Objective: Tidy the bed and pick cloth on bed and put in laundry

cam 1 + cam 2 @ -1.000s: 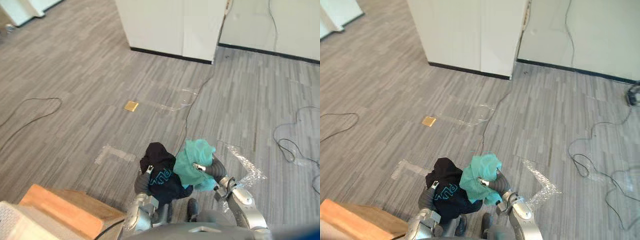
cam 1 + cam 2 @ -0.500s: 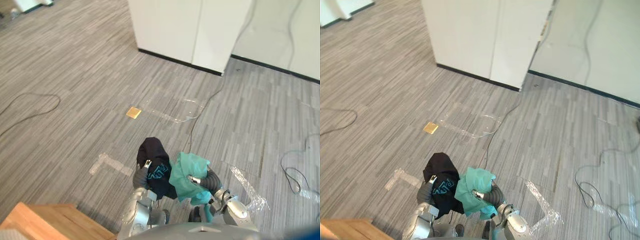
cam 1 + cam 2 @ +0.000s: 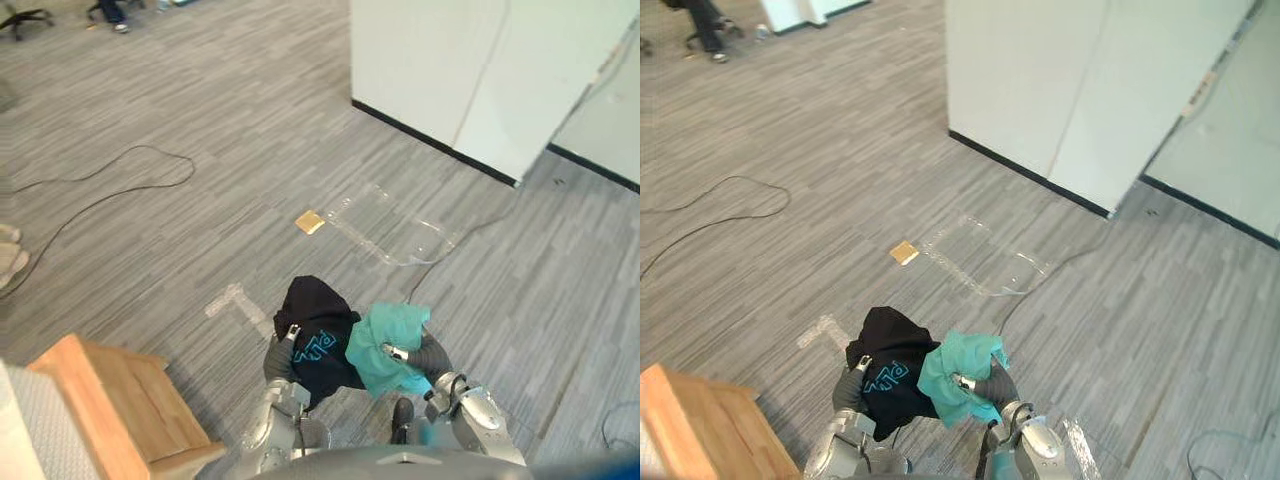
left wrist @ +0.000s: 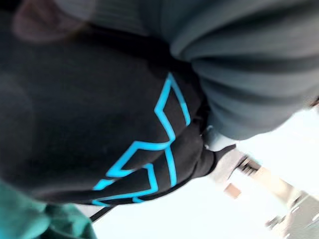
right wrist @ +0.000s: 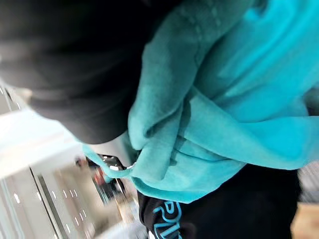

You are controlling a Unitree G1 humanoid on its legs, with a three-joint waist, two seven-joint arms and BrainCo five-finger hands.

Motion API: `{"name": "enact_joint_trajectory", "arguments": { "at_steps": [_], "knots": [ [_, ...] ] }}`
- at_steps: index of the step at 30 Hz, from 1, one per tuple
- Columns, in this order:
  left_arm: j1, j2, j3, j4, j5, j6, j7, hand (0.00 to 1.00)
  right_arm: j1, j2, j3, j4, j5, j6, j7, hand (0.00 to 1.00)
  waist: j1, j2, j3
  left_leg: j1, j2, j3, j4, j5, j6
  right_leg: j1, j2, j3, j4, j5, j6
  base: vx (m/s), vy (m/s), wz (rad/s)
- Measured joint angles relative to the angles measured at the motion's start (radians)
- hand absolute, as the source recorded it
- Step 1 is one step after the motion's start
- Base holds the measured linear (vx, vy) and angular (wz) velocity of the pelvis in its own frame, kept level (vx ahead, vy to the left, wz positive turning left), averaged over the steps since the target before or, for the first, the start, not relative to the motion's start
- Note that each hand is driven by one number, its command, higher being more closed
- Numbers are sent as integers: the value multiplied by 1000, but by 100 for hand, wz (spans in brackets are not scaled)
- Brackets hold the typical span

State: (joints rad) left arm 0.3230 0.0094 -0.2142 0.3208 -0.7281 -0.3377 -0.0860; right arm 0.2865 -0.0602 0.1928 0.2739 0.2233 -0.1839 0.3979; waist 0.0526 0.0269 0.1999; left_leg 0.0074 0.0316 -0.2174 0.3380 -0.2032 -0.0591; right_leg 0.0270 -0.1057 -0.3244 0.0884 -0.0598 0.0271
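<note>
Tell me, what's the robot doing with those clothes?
It is carrying two pieces of clothing in front of itself. Its left hand grips a black top with blue print, and its right hand grips a teal cloth. The two bundles touch side by side. It stands on the grey floor, with a wooden corner at its left.

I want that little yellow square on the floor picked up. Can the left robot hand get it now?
Probably not. The left robot hand is curled round the black cloth, and the yellow square lies on the floor well ahead of it. The right robot hand grips the teal cloth.
</note>
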Motion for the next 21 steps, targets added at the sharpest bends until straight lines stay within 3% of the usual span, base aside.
{"name": "enact_joint_trajectory", "arguments": {
  "at_steps": [3,4,5,6,7,8,9,12,15,21],
  "knots": [
    [14,-1,-2,-25,2,0,-7,100,13,0,0,35,1,2,-1,100,18,-13,-9,-43,3,207,-30,47,80,63,-45,-192,-49,7,10,-48,-23,184],
    [14,3,2,-28,5,1,-21,100,20,-1,-6,34,3,0,-5,100,17,-22,-25,-39,9,316,-71,36,128,67,-61,-271,-55,11,12,-81,55,226],
    [9,-8,-5,-39,11,5,-29,100,23,-5,-24,33,19,-3,-20,100,8,0,-34,-58,61,524,-28,-3,128,77,-77,-384,-33,1,10,-65,90,253],
    [11,-12,-8,-41,14,9,-38,100,22,-15,-22,32,26,-3,-31,100,6,16,-42,-53,85,621,-48,-1,117,87,-83,-441,-10,-8,18,-31,129,224],
    [13,-14,-10,-43,18,17,-43,100,20,-25,-19,31,28,-2,-43,100,5,28,-45,-53,81,660,-61,3,110,87,-91,-460,12,-18,22,-16,167,185],
    [12,-13,-10,-48,37,32,-49,100,2,-32,-13,29,28,2,-65,100,3,21,-48,-49,49,698,-99,29,113,89,-118,-467,44,-39,32,-49,266,177],
    [8,6,-8,-58,47,52,-50,100,-10,-35,-5,14,30,2,-86,100,6,0,-48,-42,4,689,-161,70,116,98,-143,-487,47,-50,45,-47,231,161],
    [21,37,-14,-64,54,93,-73,100,-12,-29,-3,-33,53,2,-129,100,-11,1,-43,17,-75,642,-333,167,114,142,-167,-546,33,-43,55,-100,119,114],
    [41,47,-22,-64,54,110,-84,100,-12,-27,15,-33,70,5,-172,100,-7,10,-44,57,-98,615,-432,187,119,158,-171,-567,53,-46,59,-99,45,47],
    [45,61,-44,-63,54,116,-111,100,18,-27,15,-42,83,4,-211,100,-19,10,-42,61,-113,628,-440,161,129,156,-184,-555,62,-27,84,-19,42,5]
  ]
}}
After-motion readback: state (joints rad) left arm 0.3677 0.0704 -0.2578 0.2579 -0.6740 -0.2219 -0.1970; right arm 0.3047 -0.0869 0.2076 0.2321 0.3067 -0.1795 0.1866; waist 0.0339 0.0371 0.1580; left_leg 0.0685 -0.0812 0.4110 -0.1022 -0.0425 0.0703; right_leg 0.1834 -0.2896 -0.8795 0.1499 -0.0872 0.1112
